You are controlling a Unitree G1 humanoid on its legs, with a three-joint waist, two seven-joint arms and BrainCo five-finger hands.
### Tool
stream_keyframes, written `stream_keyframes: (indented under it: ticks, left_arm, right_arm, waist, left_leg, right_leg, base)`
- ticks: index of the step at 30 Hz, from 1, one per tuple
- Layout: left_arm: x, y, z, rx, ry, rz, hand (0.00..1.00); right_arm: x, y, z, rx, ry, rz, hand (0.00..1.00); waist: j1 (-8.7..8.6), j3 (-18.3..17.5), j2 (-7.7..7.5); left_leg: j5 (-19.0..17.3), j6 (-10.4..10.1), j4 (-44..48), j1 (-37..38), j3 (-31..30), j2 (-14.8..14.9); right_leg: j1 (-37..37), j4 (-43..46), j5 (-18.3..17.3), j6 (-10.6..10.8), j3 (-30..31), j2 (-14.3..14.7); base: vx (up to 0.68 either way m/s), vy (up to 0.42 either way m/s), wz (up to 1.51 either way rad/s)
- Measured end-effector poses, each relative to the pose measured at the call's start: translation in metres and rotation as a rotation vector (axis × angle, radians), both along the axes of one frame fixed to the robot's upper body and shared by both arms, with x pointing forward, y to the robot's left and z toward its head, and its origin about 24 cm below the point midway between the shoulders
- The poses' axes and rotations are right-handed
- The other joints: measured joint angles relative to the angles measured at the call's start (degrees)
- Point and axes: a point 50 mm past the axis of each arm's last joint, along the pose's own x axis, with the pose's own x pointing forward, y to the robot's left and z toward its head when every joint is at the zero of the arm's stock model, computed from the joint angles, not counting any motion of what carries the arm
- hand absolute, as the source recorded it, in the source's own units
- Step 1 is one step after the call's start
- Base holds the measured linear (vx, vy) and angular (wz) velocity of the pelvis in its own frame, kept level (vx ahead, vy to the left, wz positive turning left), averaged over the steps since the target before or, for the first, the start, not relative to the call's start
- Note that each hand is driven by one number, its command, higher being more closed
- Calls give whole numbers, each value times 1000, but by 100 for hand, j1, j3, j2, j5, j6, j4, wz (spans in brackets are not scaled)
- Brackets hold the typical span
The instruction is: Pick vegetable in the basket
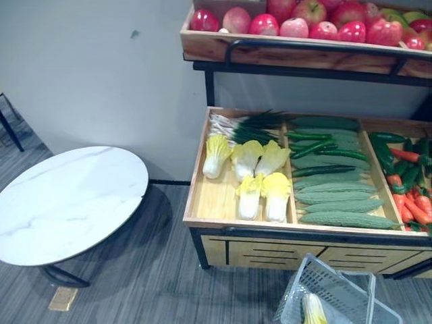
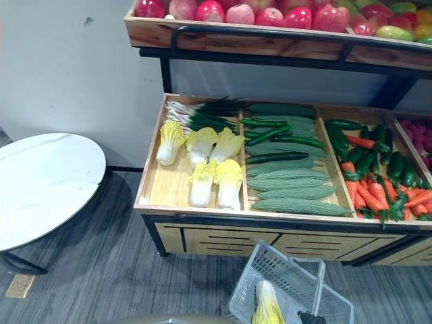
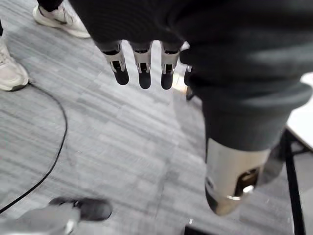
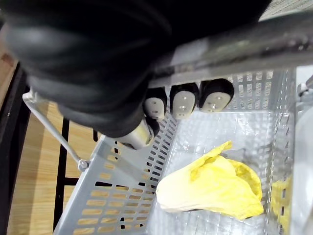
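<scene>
**While your right hand carries the basket, one cabbage lies inside it**

As you look down, the grey plastic basket hangs in front of the vegetable stand, low and toward your right side. Your right hand has its fingers curled round the basket's grey handle, so the grip is closed on this bar. Inside the basket a yellow-green cabbage lies on its side on the bottom, close to the slotted wall.

Your left hand hangs over the grey carpet floor. Its fingers are straight and relaxed, and it has hold of nothing. A person's white shoes stand on the carpet beyond it.

On the stand, the wooden tray is divided into compartments. In the leftmost compartment five more cabbages lie, with a bunch of scallions behind them. In the next compartment there are dark cucumbers at the back and pale bitter gourds at the front. The compartment further to the right holds green peppers mixed with carrots. Red apples fill the upper shelf above the tray.
</scene>
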Motion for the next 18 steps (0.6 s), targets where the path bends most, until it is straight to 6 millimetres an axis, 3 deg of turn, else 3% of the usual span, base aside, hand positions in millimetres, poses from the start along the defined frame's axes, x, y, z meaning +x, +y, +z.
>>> stream_keyframes:
  ticks: [8, 14, 18]
  left_arm:
    - [15, -34, -11, -181, 12, -220, 0]
    - [21, -42, -12, -199, 13, -320, 0]
    - [26, -39, -11, -188, 18, -371, 0]
  right_arm:
    - [-2, 4, -2, 2, 28, 58, 100]
    - [-1, 5, -2, 8, 23, 65, 100]
    - [-1, 6, -2, 18, 7, 37, 100]
  waist:
    - [-135, 53, 46]
    - [-135, 113, 94]
    - [-143, 262, 11]
  left_leg:
    - [-33, -8, -2, 92, 124, 6]
    - [-100, -43, -5, 273, 169, 12]
    - [-174, -38, -5, 471, 311, -44]
  right_leg:
    - [-19, 38, -24, -31, 114, -2]
    - [-65, 471, -243, 28, 204, -60]
    - [-275, 1158, -519, 20, 371, -216]
  base:
    - [-19, -6, -9]
    - [-3, -3, -2]
    - [-5, 26, -16]
